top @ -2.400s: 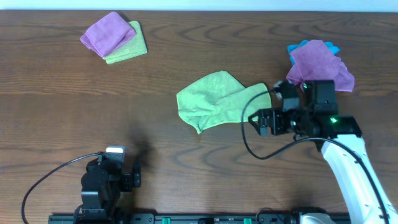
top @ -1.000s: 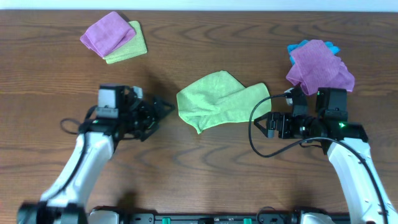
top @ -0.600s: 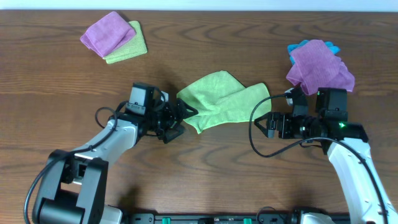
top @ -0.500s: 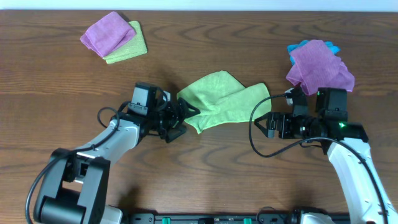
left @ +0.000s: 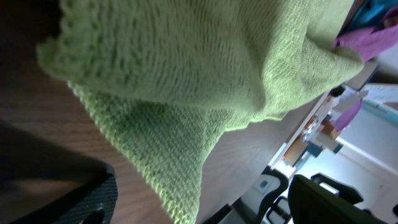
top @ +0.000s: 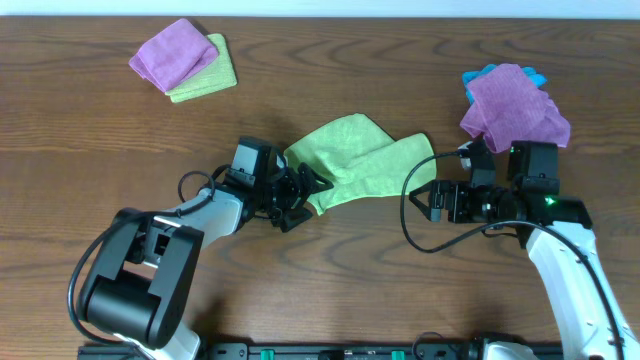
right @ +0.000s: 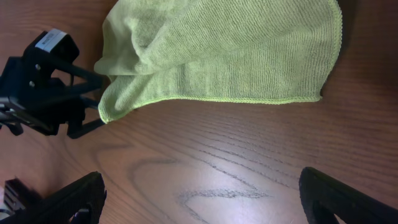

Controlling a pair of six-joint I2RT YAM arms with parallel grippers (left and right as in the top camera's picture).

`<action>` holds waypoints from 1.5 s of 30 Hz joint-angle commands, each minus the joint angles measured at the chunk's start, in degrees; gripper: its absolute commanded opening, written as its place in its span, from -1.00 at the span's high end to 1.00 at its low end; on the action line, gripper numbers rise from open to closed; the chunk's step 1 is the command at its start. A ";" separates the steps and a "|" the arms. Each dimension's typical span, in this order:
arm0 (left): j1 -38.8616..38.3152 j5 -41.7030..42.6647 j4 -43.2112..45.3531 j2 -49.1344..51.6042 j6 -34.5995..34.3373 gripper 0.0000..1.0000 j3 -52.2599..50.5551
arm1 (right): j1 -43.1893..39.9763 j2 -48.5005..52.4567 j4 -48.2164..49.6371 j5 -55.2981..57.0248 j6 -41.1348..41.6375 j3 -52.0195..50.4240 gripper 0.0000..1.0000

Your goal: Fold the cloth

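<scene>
The cloth (top: 355, 162) lies rumpled at the table's centre, soft, light and limp (it should drape, not hold shape). The left gripper (top: 308, 188), jaws spread, straddles its 8 o'clock corner, a fair hold. The right gripper (top: 418, 200) sits wide at 4 o'clock.

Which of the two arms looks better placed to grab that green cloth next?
Left, probably. The left gripper stands open at the lower-left corner of the cloth, the corner between its jaws. The right gripper, also open, sits apart from the cloth's right edge.
</scene>
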 commanded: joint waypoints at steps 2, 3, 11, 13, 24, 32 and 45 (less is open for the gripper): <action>-0.79 -1.99 2.29 2.75 -0.70 -0.64 0.63 | -0.44 -0.31 -0.07 -0.24 0.44 -0.24 -0.99; -0.81 -2.03 2.86 3.13 -0.70 -0.62 0.63 | -0.44 -0.31 -0.07 -0.24 0.44 -0.24 -0.98; -1.09 -3.21 3.50 5.79 -0.63 0.61 0.66 | -0.44 -0.31 -0.22 0.00 0.42 -0.24 -0.98; -1.09 -2.36 4.09 5.75 -0.11 0.89 0.66 | -0.44 -0.31 -0.26 1.33 0.57 -0.26 -0.98; -0.15 8.55 8.85 5.68 4.61 0.88 0.66 | -0.44 5.79 10.14 6.99 3.87 -7.26 -0.98; -0.15 11.85 8.83 5.66 5.20 0.89 0.66 | -0.44 13.11 20.90 6.16 5.16 -8.07 -0.90; -0.15 13.70 8.79 5.66 5.18 0.88 0.66 | -0.42 20.87 33.18 6.21 10.34 -8.07 -0.81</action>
